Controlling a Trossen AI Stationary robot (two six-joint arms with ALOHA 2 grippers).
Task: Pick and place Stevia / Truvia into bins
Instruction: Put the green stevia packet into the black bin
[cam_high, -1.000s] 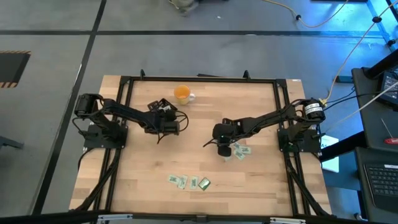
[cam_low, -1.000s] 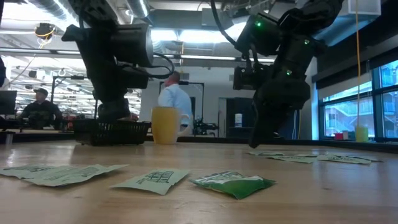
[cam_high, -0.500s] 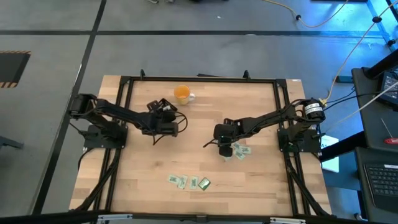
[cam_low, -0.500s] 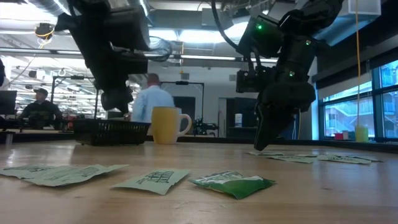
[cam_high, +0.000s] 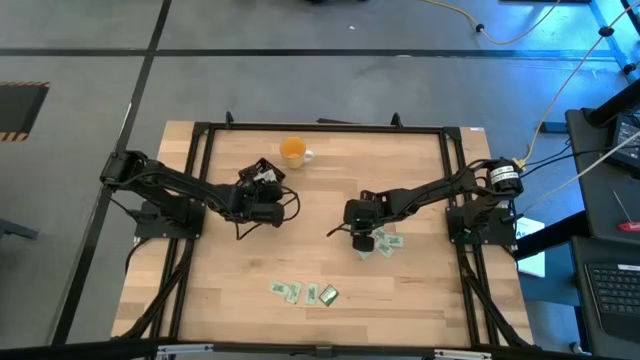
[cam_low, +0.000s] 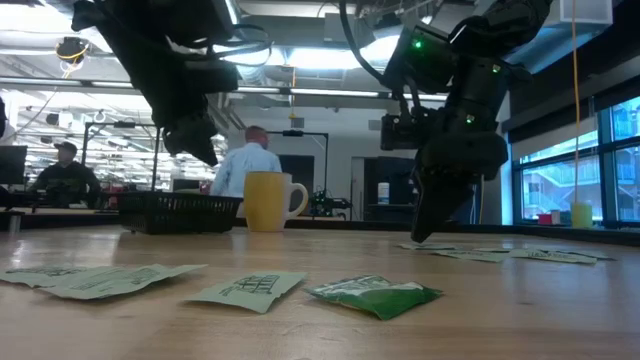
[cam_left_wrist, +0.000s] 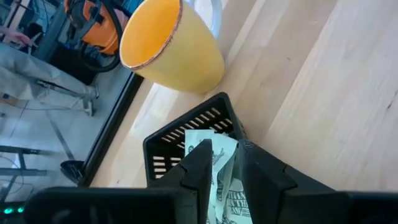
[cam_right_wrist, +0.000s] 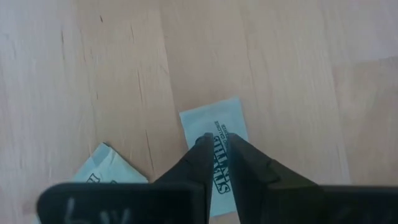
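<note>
**Pinch low, lift clean**

The sachet (cam_right_wrist: 216, 142) in play lies flat on the worktop (cam_high: 420, 290) on the right side, with another sachet (cam_right_wrist: 106, 167) close beside it but apart. The right gripper (cam_right_wrist: 214, 144) stands nose-down over it, fingers nearly together with their tips on the paper; I cannot say whether it has a hold yet. To my eye the trick is to press lightly, close fully on the paper's middle, then rise straight so the neighbour is not dragged.

A row of sachets (cam_high: 302, 293) waits near the front edge. The black tray (cam_left_wrist: 186, 130) sits beside the orange cup (cam_high: 292, 151), a sachet already in it. The left gripper (cam_high: 255, 208) hovers above the tray, jaws slightly apart and, as far as I can tell, holding nothing.
</note>
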